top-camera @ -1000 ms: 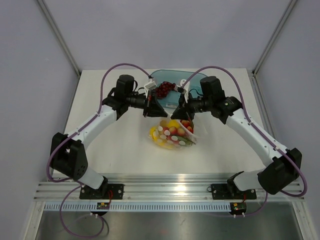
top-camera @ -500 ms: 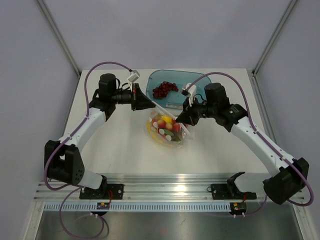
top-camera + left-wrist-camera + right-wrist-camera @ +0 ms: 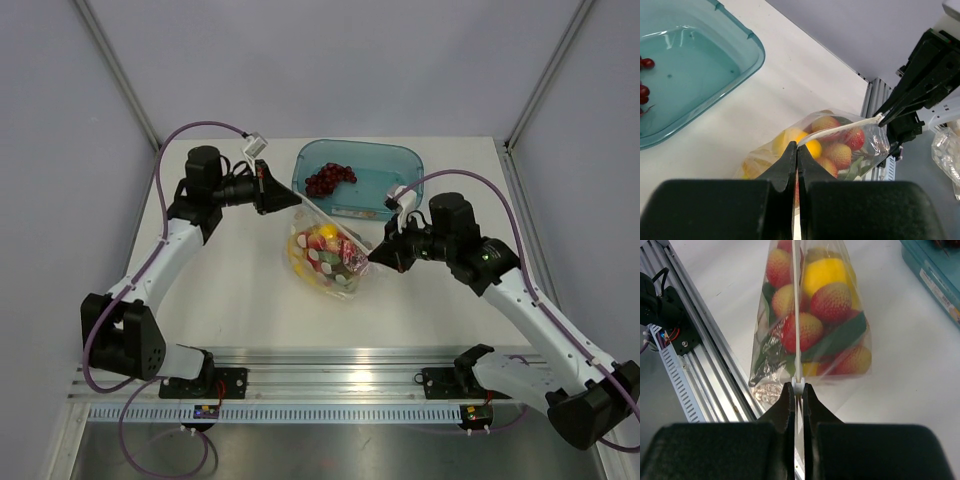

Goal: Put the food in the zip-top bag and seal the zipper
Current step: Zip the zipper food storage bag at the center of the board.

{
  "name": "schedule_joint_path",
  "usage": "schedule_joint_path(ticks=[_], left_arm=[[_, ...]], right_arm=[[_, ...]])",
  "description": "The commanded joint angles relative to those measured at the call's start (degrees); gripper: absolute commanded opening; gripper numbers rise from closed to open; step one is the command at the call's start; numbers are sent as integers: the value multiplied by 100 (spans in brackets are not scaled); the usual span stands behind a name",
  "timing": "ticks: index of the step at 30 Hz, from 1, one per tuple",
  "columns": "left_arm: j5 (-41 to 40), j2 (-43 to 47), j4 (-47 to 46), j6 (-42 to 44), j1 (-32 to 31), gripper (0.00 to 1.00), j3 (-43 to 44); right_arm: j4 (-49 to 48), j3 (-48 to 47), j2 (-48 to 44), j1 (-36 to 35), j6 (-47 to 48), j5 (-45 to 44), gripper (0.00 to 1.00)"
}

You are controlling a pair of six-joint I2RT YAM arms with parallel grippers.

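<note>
At the middle of the white table [image 3: 230, 300], near the teal tray [image 3: 400, 160], the zip-top bag [image 3: 325, 255] holding the food [image 3: 826, 301] is stretched between both arms, with the left gripper [image 3: 796, 148] pinched tight on 1 end of the zipper [image 3: 798, 315] and the right gripper [image 3: 796, 388] pinched on the slider tab [image 3: 798, 386], likely to tension the strip for sealing.

zip-top bag [image 3: 325, 256]: clear, printed with white round dots
food [image 3: 832, 302]: red strawberries fading to yellow, one bright yellow fruit, dark green leaves
zipper [image 3: 798, 315]: pale whitish strip (slider [image 3: 798, 386] white too)
tray [image 3: 400, 160]: translucent teal-blue
berries [image 3: 330, 178]: dark red
table [image 3: 230, 290]: plain white
</note>
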State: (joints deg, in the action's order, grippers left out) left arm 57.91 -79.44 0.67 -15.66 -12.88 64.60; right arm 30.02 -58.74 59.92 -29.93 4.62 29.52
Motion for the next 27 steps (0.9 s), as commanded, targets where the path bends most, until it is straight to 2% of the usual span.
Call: schedule_joint_path(ticks=[1,14,27], left_arm=[[-693,385,-339,10,286,0,343],[-737,587,-137,63,480,0,352],[-605,640,-163,10,480,0,202]], right_arm=[[549,283,-375,-21,-181,-244,0],[795,592,-1052,-21,-286,-508,0],[259,293,-877,-21,-427,-403,0]])
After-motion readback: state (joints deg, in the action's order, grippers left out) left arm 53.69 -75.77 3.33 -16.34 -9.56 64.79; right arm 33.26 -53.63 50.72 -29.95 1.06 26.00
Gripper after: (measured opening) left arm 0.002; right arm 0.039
